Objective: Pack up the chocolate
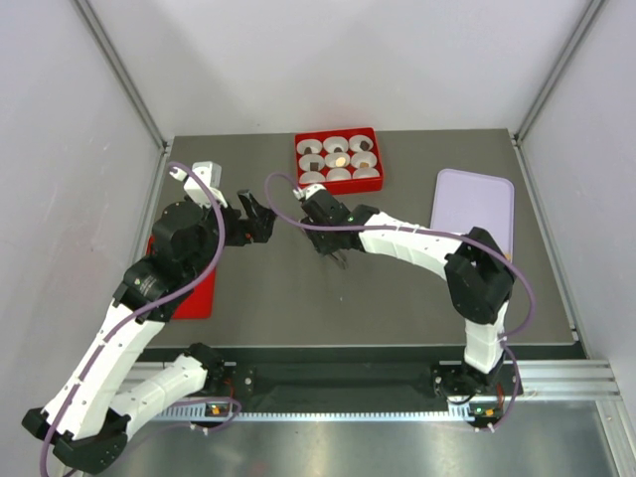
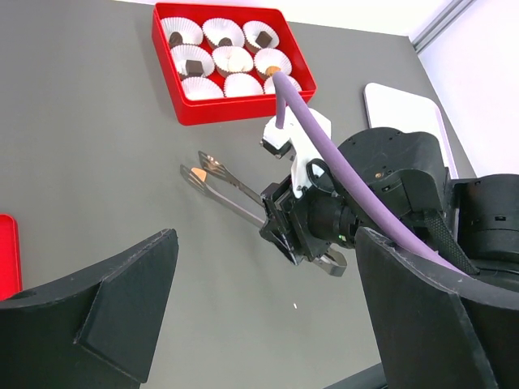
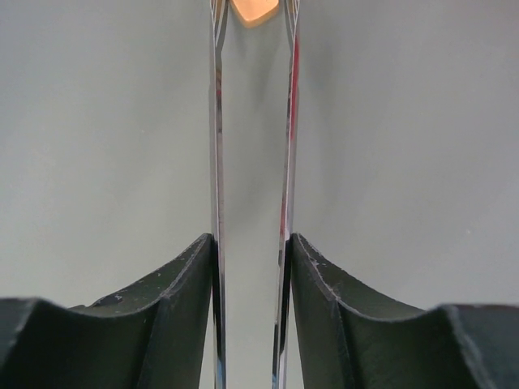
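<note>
A red box (image 1: 299,164) (image 2: 166,65) at the table's far middle holds white paper cups, some with a dark chocolate (image 2: 193,66) or a tan chocolate (image 2: 272,70) inside. My right gripper (image 1: 320,221) (image 2: 280,227) (image 3: 251,243) is shut on metal tongs (image 2: 231,190) (image 3: 216,162). The tongs point left, just above the table. Between their tips sits one tan-orange chocolate (image 2: 197,173) (image 3: 253,8). My left gripper (image 1: 258,221) (image 2: 266,267) hangs open and empty just left of the tongs.
A lavender tray (image 1: 473,204) (image 2: 401,113) lies at the right of the table. A flat red lid (image 1: 194,293) (image 2: 6,255) lies at the left under my left arm. Grey tabletop (image 1: 298,298) spreads between the arms and the box.
</note>
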Tool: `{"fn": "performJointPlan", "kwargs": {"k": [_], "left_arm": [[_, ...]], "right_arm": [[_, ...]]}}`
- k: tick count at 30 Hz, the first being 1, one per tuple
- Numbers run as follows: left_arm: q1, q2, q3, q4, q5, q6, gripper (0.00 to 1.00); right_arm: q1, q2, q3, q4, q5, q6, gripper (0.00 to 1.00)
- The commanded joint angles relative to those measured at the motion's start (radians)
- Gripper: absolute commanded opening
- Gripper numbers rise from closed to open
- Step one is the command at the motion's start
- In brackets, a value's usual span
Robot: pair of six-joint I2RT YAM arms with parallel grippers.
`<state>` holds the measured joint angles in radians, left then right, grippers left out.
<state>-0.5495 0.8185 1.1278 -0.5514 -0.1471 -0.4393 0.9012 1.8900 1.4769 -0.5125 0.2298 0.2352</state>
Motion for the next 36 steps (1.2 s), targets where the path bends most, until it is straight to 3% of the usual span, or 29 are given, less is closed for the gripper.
{"fn": "performJointPlan", "kwargs": {"k": [1, 32, 36], "left_arm": [[0.0, -0.004, 0.015, 0.019, 0.001, -0.004, 0.95], [0.0, -0.013, 0.009, 0.031, 0.001, -0.013, 0.95], [0.0, -0.009, 0.009, 0.034, 0.004, -0.012, 0.95]], "right_arm": [[0.019, -0.035, -0.007, 0.043, -0.007, -0.016, 0.41], [0.019, -0.103, 0.008, 0.008, 0.009, -0.011, 0.35], [0.018, -0.107, 0.011, 0.0, 0.034, -0.023, 0.4]]}}
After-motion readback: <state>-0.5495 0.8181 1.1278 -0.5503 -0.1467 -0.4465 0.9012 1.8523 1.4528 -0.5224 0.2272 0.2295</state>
